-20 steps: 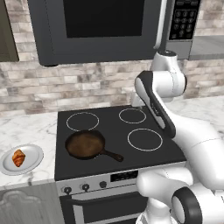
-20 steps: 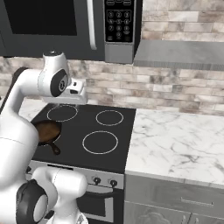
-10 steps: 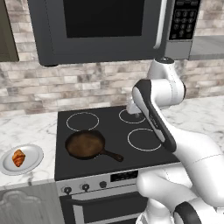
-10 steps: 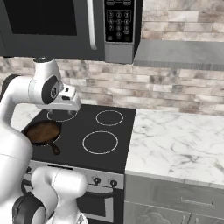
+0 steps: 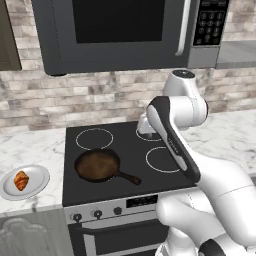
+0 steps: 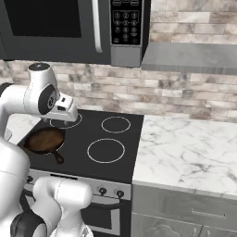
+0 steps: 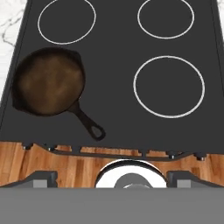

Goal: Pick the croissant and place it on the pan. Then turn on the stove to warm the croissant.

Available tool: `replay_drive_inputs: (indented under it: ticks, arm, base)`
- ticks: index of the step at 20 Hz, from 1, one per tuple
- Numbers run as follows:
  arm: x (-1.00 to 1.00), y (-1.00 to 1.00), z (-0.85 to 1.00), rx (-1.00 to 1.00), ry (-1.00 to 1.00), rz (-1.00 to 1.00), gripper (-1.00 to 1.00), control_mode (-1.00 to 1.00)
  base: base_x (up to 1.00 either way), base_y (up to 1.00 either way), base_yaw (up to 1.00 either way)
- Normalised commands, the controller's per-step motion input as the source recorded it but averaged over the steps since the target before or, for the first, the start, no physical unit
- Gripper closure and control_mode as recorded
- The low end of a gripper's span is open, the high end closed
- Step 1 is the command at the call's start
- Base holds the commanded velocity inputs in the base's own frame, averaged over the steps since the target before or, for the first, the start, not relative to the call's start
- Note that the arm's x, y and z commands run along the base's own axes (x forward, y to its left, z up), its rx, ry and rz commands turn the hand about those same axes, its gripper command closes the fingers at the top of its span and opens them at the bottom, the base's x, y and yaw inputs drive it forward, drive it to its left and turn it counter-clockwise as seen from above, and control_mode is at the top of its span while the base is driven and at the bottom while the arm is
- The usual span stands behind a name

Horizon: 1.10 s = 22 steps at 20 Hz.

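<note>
We see the black glass stove (image 5: 125, 165) with its four thin white ring burners and a silver front panel carrying small dark knobs, set into a white marble-veined desk (image 5: 30, 150). On the stove's front-left burner sits the round, dark brown-black cast-iron pan (image 5: 97, 165), its matte inner surface bare and slightly mottled, its short black handle pointing toward the stove's front edge and the middle of the glass. To the left of the stove, on the desk, rests a pale grey round plate (image 5: 37, 175) with a smooth shallow rim, and on that plate lies the small golden-orange, ridged croissant (image 5: 21, 180), well apart from the pan. Our white arm bends over the right half of the stove, and its hand (image 5: 145, 126) hangs above the back of the cooktop, near the rear-right ring in the left base view. In the right base view the hand (image 6: 65, 111) appears as a pale boxy block above the rear-left ring, behind the pan (image 6: 45, 140). We cannot tell whether its fingers are spread or pressed together. Looking down from the hand, the pan (image 7: 49, 82) lies left of the stove's centre, with wooden floor planks beyond the front edge. Above the stove hangs a dark, glossy microwave (image 5: 120, 30) against a rough grey-brown brick wall (image 5: 75, 95).
</note>
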Motion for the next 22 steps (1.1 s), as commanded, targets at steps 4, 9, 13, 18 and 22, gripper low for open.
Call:
replay_drive_inputs:
  ticks: [4, 9, 13, 18, 22]
  arm:
    - [0.00, 0.49, 0.00, 0.01, 0.10, -0.02, -1.00, -1.00]
    - [0.00, 0.55, 0.00, 0.00, 0.16, 0.00, -1.00, -1.00]
    - [0.00, 0.58, 0.00, 0.00, 0.14, 0.00, -1.00, -1.00]
    - [0.00, 0.59, -0.10, 0.00, 0.09, 0.00, -1.00, -1.00]
    - [-0.03, 0.47, -0.27, 0.00, 0.00, 0.00, -1.00, -1.00]
  base:
    - [0.00, 0.00, 0.00]
    - [0.00, 0.00, 0.00]
    - [0.00, 0.00, 0.00]
    - [0.00, 0.00, 0.00]
    - [0.00, 0.00, 0.00]
